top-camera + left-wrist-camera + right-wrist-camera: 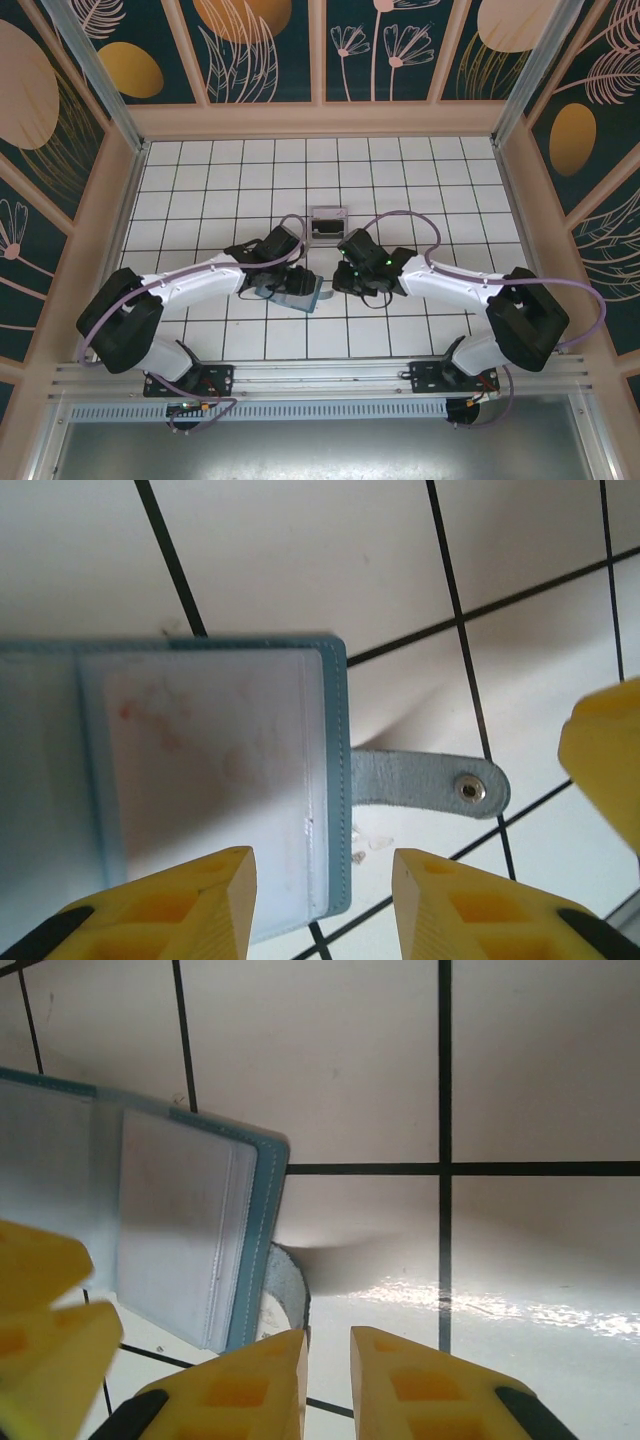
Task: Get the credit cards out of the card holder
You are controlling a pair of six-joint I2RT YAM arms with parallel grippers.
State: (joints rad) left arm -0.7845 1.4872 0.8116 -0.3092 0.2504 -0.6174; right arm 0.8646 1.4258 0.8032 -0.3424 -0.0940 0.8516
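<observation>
Straddling the open card holder's (200, 780) strap-side edge, the left gripper (320, 880) stands released, empty.

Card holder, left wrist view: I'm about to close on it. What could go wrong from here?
1. The left end effector straddles the edge of the card holder, cover and clear sleeve together; closing may grab the whole holder rather than the pinkish card.
2. The right end effector hovers close beside it; the two could collide.
</observation>
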